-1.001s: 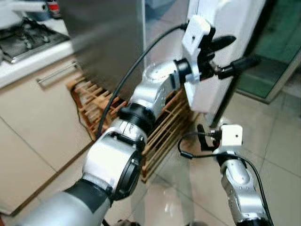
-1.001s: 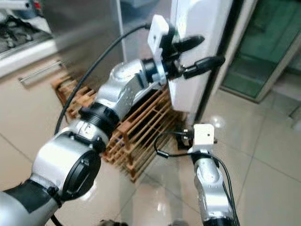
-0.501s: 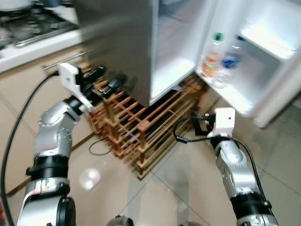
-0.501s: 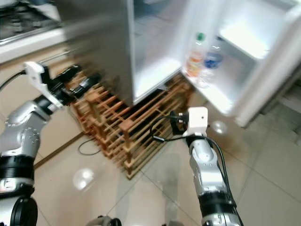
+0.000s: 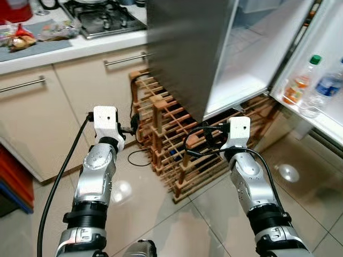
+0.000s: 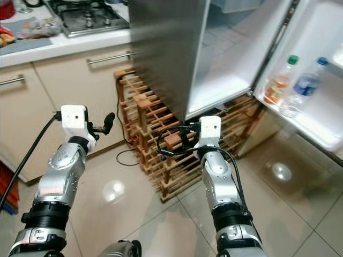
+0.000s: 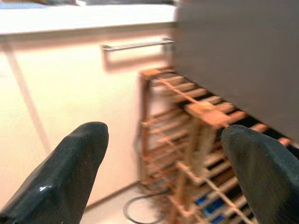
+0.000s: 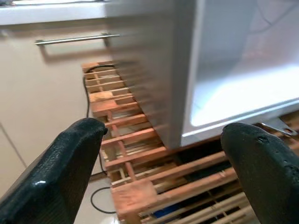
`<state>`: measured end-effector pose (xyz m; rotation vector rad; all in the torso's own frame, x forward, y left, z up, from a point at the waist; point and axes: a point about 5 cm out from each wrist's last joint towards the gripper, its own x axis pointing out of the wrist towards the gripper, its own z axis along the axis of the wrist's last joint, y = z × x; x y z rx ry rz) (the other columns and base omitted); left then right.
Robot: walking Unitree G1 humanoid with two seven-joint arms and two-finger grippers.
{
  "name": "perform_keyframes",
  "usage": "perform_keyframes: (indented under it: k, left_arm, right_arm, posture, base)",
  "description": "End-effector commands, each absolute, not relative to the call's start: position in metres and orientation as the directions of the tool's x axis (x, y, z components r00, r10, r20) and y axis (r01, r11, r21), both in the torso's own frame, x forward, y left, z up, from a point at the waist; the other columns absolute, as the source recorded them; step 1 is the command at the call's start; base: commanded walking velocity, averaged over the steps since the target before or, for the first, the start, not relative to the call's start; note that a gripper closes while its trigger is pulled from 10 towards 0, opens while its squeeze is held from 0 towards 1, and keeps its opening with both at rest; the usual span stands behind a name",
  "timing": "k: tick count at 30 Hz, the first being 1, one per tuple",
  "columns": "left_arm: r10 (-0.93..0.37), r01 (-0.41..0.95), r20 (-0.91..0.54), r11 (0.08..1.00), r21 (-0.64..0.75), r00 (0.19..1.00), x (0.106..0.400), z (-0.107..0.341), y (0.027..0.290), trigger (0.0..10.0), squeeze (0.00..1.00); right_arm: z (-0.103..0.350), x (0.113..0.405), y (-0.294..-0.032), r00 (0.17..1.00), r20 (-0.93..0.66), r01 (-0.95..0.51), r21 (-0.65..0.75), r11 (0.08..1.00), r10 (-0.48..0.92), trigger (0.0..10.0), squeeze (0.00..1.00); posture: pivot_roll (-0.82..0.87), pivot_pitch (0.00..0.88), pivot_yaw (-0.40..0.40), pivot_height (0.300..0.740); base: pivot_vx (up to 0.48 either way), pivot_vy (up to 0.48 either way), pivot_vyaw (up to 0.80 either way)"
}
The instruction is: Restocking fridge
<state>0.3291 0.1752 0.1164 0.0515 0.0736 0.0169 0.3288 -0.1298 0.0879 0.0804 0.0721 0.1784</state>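
The steel fridge [image 5: 187, 53] stands with its white door [image 5: 328, 32] swung wide open to the right. In the door shelf sit a green-capped bottle of orange drink [image 5: 300, 84] and a blue-labelled water bottle [image 5: 326, 88]. My left gripper [image 7: 163, 154] is held low in front of the beige cabinet, open, with nothing between its fingers [image 7: 65, 172]. My right gripper [image 8: 163, 154] is also open and empty. It points at the wooden rack [image 8: 135, 186] under the fridge's lower edge. Both arms hang at about the same height, left arm [image 5: 99, 171] and right arm [image 5: 249, 182].
A wooden bottle rack [image 5: 171, 134] stands on the tiled floor against the fridge, with a black cable [image 5: 136, 158] beside it. On the left are beige cabinets with bar handles [image 5: 126, 58], and a counter with a gas hob [image 5: 102, 16]. Glossy floor tiles [image 5: 311, 182] lie on the right.
The left gripper has come away from the fridge door edge and dropped low on the left. The door has swung wide open. The camera view has also shifted.
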Motion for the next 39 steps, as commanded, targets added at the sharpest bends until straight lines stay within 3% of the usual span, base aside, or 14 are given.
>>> perform_keyframes:
  k: [1, 7, 16, 20, 25, 32, 36, 39]
  left_arm:
    - [0.023, -0.019, -0.041, 0.996, 0.088, 0.999, 0.33, 0.12, 0.164, 10.0, 0.0]
    - [0.037, -0.041, 0.036, 0.99, 0.134, 0.999, 0.33, 0.134, 0.157, 10.0, 0.0]
    - [0.132, -0.139, 0.057, 0.981, 0.133, 0.99, 0.324, 0.136, 0.156, 10.0, 0.0]
    - [0.14, -0.146, 0.054, 0.978, 0.146, 0.989, 0.323, 0.136, 0.156, 10.0, 0.0]
    - [0.144, -0.151, 0.052, 0.976, 0.158, 0.988, 0.327, 0.139, 0.159, 10.0, 0.0]
    - [0.1, -0.113, 0.083, 0.979, 0.171, 0.992, 0.33, 0.15, 0.156, 10.0, 0.0]
    - [0.071, -0.087, 0.098, 0.98, 0.177, 0.993, 0.339, 0.157, 0.154, 10.0, 0.0]
    - [0.017, -0.044, 0.14, 0.981, 0.191, 0.99, 0.341, 0.169, 0.151, 10.0, 0.0]
  right_arm:
    - [0.091, 0.329, -0.141, 0.986, -0.039, -0.156, 0.095, 0.983, 0.16, 10.0, 0.0]
    - [0.092, 0.328, -0.138, 0.974, -0.033, -0.223, 0.076, 0.972, 0.226, 10.0, 0.0]
    - [0.098, 0.331, -0.12, 0.939, -0.014, -0.341, 0.084, 0.936, 0.343, 10.0, 0.13]
    - [0.095, 0.332, -0.12, 0.94, -0.026, -0.335, 0.106, 0.936, 0.339, 10.0, 0.13]
    - [0.092, 0.337, -0.123, 0.957, -0.061, -0.273, 0.121, 0.954, 0.282, 10.0, 0.0]
    - [0.094, 0.337, -0.124, 0.965, -0.045, -0.254, 0.096, 0.962, 0.26, 10.0, 0.07]
    - [0.094, 0.34, -0.128, 0.979, -0.046, -0.191, 0.11, 0.975, 0.197, 10.0, 0.0]
    - [0.098, 0.338, -0.128, 0.98, -0.025, -0.193, 0.082, 0.978, 0.196, 10.0, 0.0]
  posture:
    - [-0.03, 0.0, -0.019, 0.74]
    - [-0.02, 0.0, -0.031, 0.74]
    - [0.02, 0.0, -0.072, 0.74]
    - [0.03, 0.0, -0.074, 0.74]
    - [0.04, 0.0, -0.072, 0.74]
    - [0.03, 0.0, -0.053, 0.74]
    - [0.02, 0.0, -0.046, 0.74]
    - [0.01, 0.0, -0.047, 0.74]
  base:
    - [0.0, 0.0, 0.6]
    - [0.295, 0.0, 0.59]
    - [0.48, 0.0, 0.58]
    - [0.36, 0.0, 0.58]
    - [0.0, 0.0, 0.12]
    - [0.274, 0.0, 0.5]
    - [0.48, 0.0, 0.29]
    - [0.48, 0.0, 0.0]
